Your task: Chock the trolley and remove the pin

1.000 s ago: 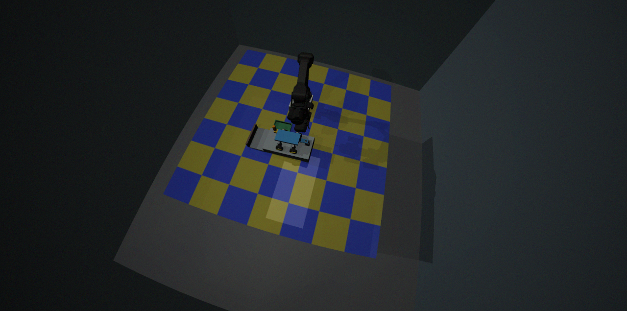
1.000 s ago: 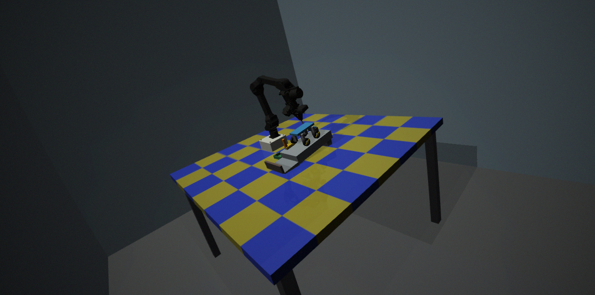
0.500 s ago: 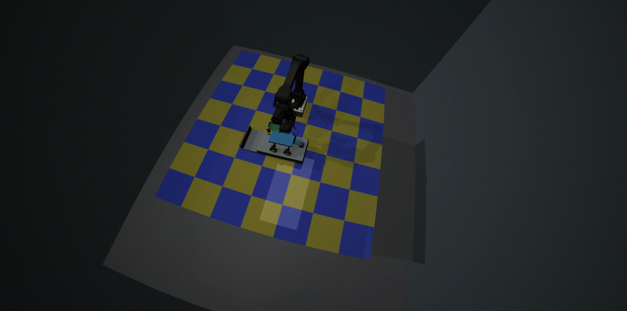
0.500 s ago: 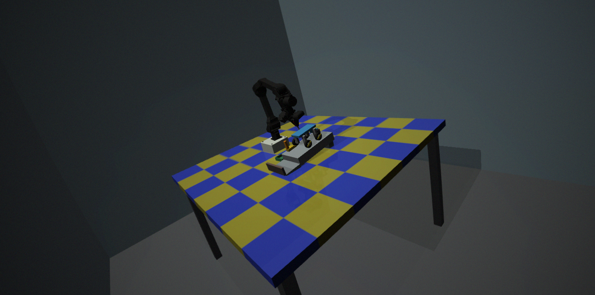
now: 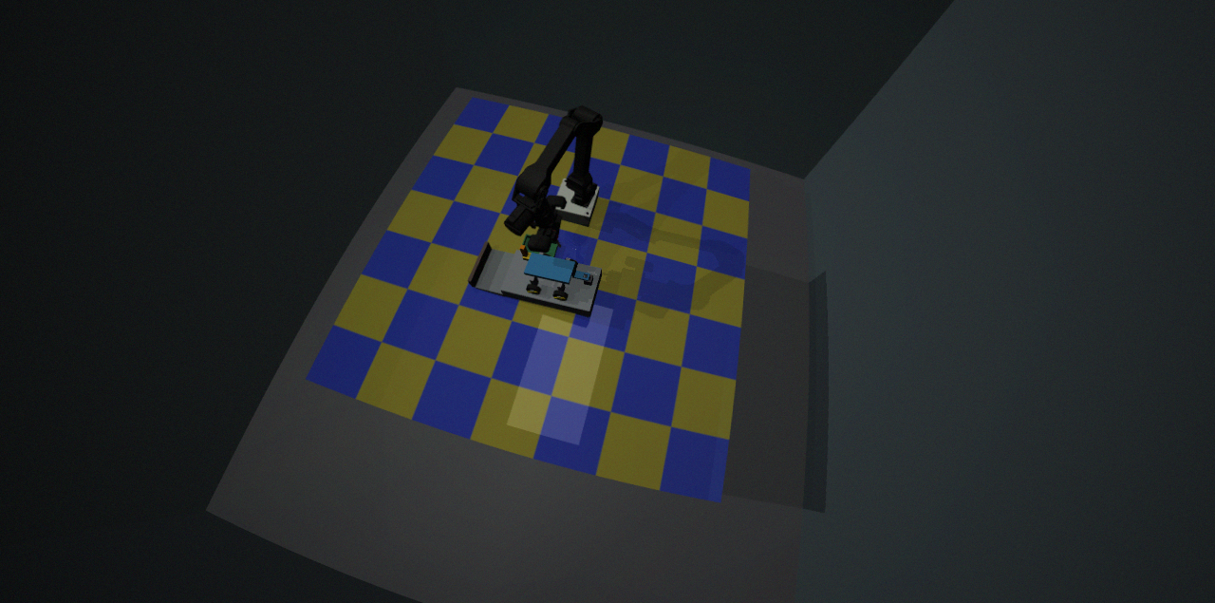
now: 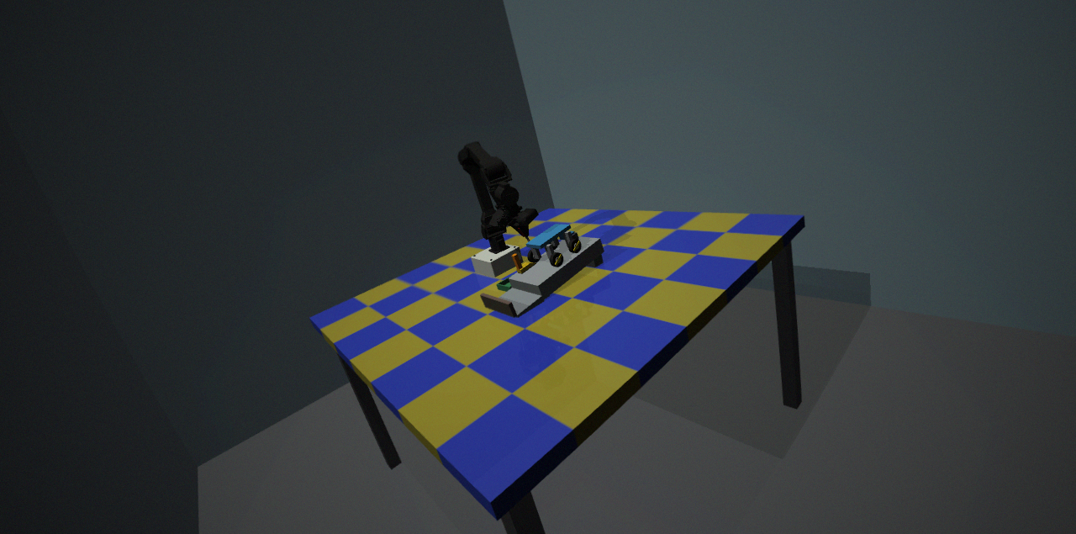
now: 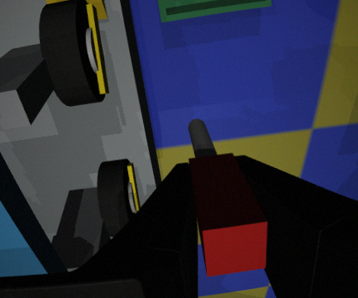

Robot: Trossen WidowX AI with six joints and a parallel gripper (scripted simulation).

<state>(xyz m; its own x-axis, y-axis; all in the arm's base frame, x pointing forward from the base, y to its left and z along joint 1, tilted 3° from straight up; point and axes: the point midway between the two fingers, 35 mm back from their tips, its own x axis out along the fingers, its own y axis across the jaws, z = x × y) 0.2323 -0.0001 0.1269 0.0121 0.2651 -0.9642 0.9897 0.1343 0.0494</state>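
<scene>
My gripper (image 5: 558, 244) (image 6: 527, 237) (image 7: 211, 172) is shut on the stop pin (image 7: 234, 248), red head toward the wrist camera and grey shaft pointing down past the fingertips. It holds the pin in the air beside the ramp (image 5: 496, 261) (image 6: 532, 282) (image 7: 77, 142). The trolley (image 5: 551, 267) (image 6: 548, 235) (image 7: 1, 232), with a blue deck, stands on the ramp. The yellow chock (image 5: 524, 252) (image 6: 516, 261) (image 7: 100, 8) with its orange handle is at the downhill side of the lower wheel on the arm's side; contact is hard to tell. The green tray (image 6: 503, 284) (image 7: 216, 14) lies ahead of the pin in the wrist view.
The ramp's low end has a brown end board (image 5: 479, 264) (image 6: 498, 304). The arm's white base (image 5: 575, 212) (image 6: 493, 262) stands behind the tray. The trolley's wheels and the ramp edge lie just left of my fingers in the wrist view.
</scene>
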